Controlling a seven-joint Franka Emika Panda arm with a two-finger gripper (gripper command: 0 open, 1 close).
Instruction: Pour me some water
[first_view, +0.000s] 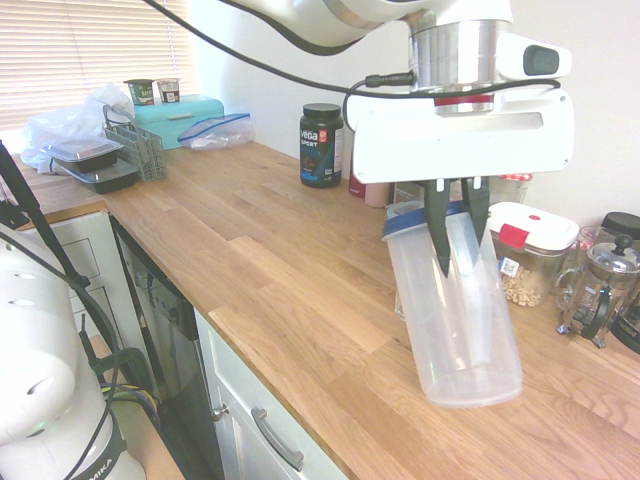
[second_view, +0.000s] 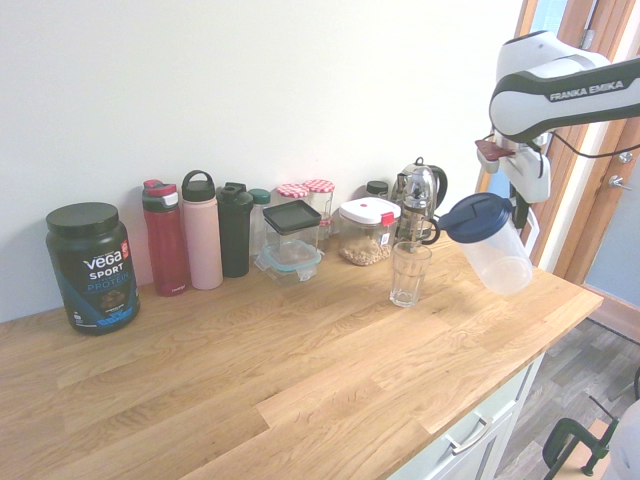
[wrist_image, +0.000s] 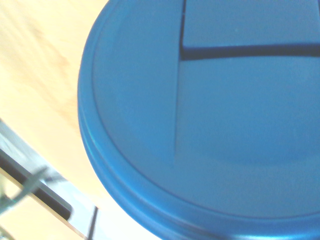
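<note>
A clear plastic pitcher (second_view: 497, 257) with a blue lid (second_view: 474, 217) hangs tilted just above the wooden counter (second_view: 300, 370), its lid end leaning toward an empty drinking glass (second_view: 410, 273) that stands a short way to its left. My gripper (second_view: 520, 205) comes down from above and is shut on the pitcher's handle. In the first exterior view the dark fingers (first_view: 443, 235) of my gripper (first_view: 460, 255) clamp the pitcher (first_view: 460, 320) near its top; the glass is hidden there. The blue lid (wrist_image: 200, 125) fills the wrist view.
Along the wall stand a black Vega tub (second_view: 90, 265), red (second_view: 165, 238), pink (second_view: 201, 230) and dark (second_view: 235, 230) bottles, a lidded glass box (second_view: 292, 238), a white-lidded jar (second_view: 367, 232) and a metal kettle (second_view: 418, 195). The counter's front edge (second_view: 480, 400) is close by.
</note>
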